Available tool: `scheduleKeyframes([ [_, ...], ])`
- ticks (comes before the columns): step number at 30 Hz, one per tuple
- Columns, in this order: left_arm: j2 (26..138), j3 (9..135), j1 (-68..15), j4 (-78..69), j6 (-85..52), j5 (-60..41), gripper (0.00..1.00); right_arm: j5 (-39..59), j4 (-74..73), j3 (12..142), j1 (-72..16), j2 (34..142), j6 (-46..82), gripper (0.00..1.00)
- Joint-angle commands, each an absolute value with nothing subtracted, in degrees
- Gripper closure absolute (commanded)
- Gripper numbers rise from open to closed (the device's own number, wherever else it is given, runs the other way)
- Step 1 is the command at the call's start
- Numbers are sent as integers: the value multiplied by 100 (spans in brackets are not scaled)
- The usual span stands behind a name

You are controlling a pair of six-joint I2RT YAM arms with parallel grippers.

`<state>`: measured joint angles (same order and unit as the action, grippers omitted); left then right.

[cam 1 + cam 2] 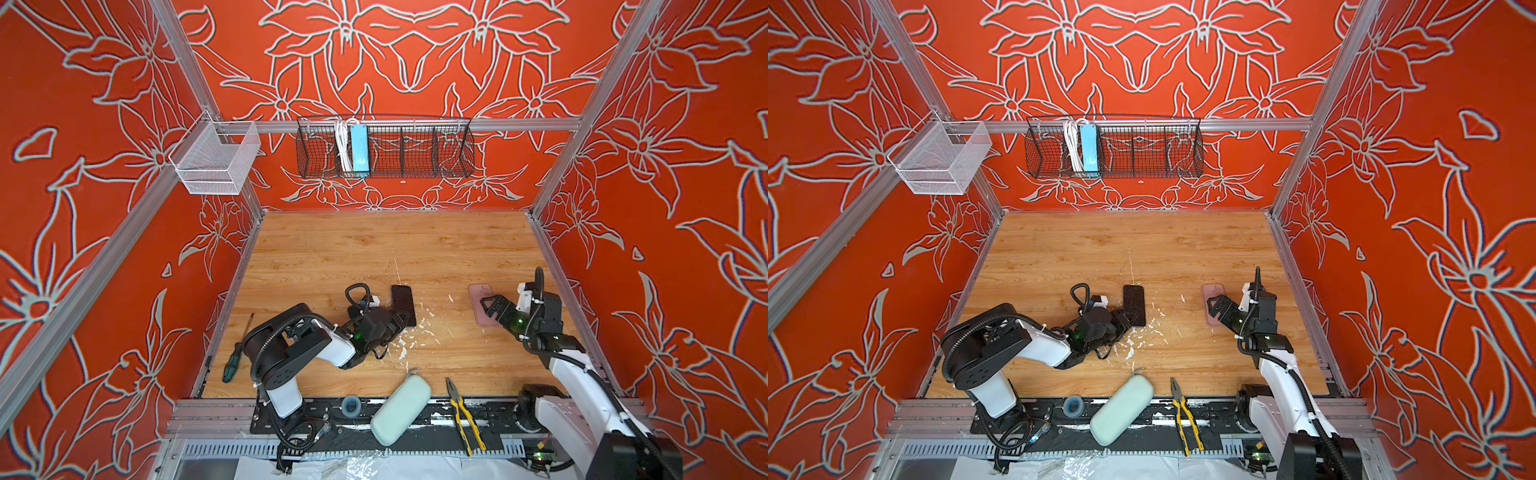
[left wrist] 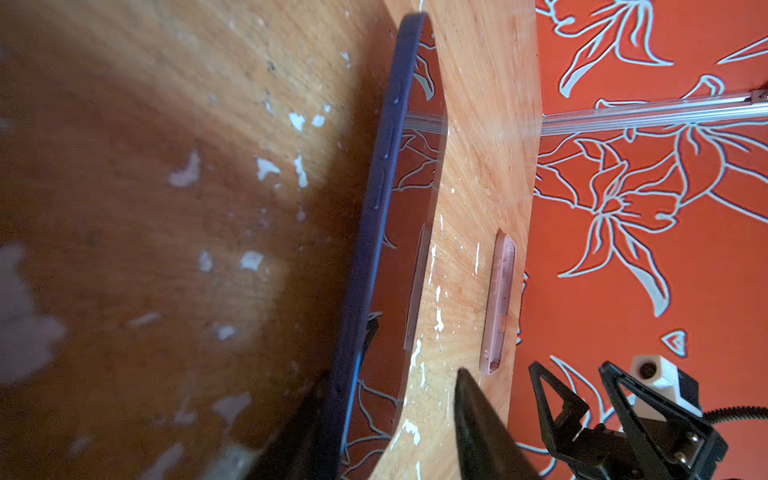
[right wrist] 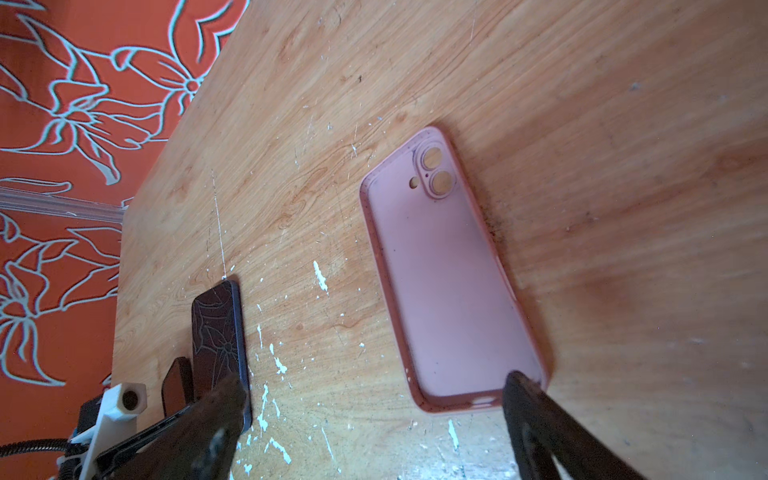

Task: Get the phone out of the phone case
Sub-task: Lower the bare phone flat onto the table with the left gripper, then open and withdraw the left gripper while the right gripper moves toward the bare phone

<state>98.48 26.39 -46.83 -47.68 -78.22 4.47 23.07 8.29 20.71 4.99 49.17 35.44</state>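
Two pieces to account for, read from the left.

Leftmost of the working parts: left gripper (image 1: 400, 323), low over the table (image 1: 374, 249), reaching in from the left to the left long edge of the phone (image 1: 402, 301), close to its near end. Jaws parted, as seen in the left wrist view: one finger against the buttoned side edge, its partner raised above the glass. Open, then, not clamping.

Next to the right: the phone itself. Dark, flat on the wood, glass up. Long axis from the near edge toward the back wall (image 1: 395, 83), so across the way the left gripper's fingers point. Clear of the phone case (image 3: 449, 291) on every side.

Farther right, past a scatter of white flecks (image 3: 320, 276): the phone case. Pink, empty, hollow side up, camera holes at the far end, roughly parallel to the phone and well apart from it.

Last: right gripper (image 3: 373, 378), spread wide above the near end of the phone case, gripping nothing. One fingertip over the near corner of the rim; not touching it.

Judged from this layout: extraction done, or all but. Nearer the phone by far: the left arm (image 1: 332, 345). Probably left to do: drawing those fingers back from the phone's long edge toward the left, straight, with no sideways drag to slew it.
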Motion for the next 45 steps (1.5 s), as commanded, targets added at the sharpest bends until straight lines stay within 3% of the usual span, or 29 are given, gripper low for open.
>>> scheduleKeyframes([
  [1,9681,2643,-4704,-4513,-7884,528,49,2317,782,2013,469,4871,3612,2],
  [8,9402,2827,-4711,-3726,-7847,531,46,2311,823,2026,473,4843,3624,2],
  [17,9373,3222,-4737,-2873,-7801,303,27,2270,919,2081,470,4844,3643,2],
  [45,9080,4117,-4852,-407,-7718,570,25,2390,1137,2266,440,4967,3481,2],
])
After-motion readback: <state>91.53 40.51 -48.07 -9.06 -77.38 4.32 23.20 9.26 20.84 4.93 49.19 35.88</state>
